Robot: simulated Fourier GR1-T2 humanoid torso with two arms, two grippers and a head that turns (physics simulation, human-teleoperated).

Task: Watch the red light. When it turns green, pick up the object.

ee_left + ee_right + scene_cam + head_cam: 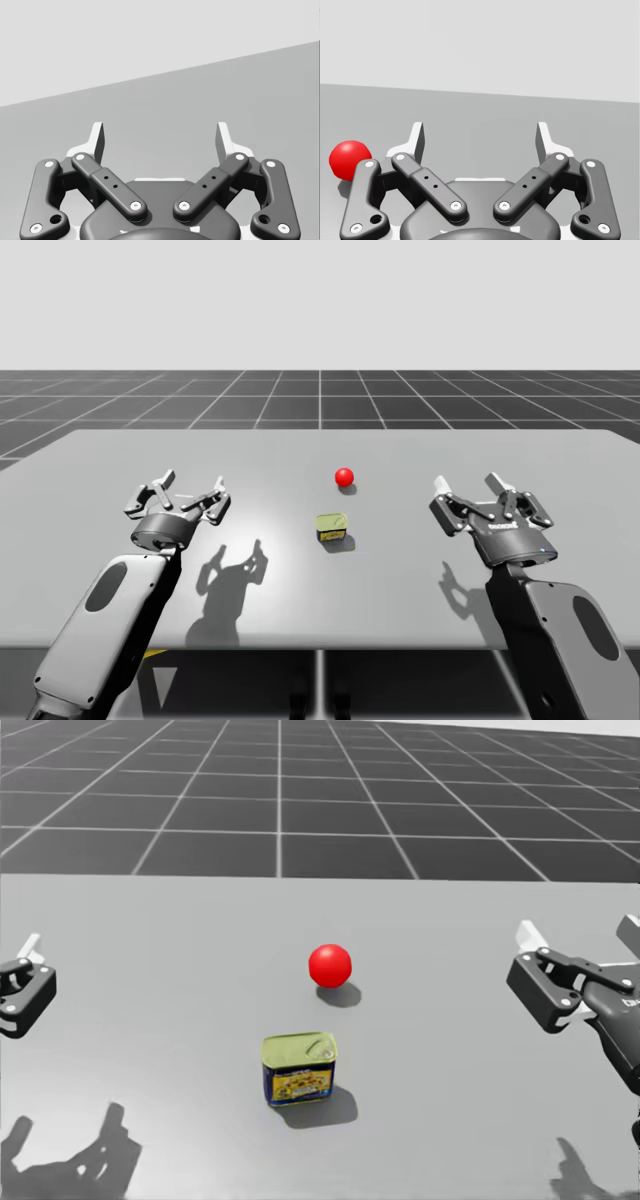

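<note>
Closest to me, the two fingers of my left gripper (160, 137) stand spread wide with nothing between them, only the bare grey table (280, 90) ahead. My right gripper (480, 137) is spread the same way and empty. The red light (349, 159), a small ball, sits off to its left toward the table's middle. From my head, the tin (299, 1068), a short rectangular can with an olive top and a blue and yellow label, stands upright mid-table. It is just on the near side of the light without touching it, and well apart from both grippers, which hover to its left and right. The light shows red, so I judge this the waiting step: no reach yet. Once it turns green, one arm must swing inward, lower its open fingers over the tin, and close on two opposite sides.
</note>
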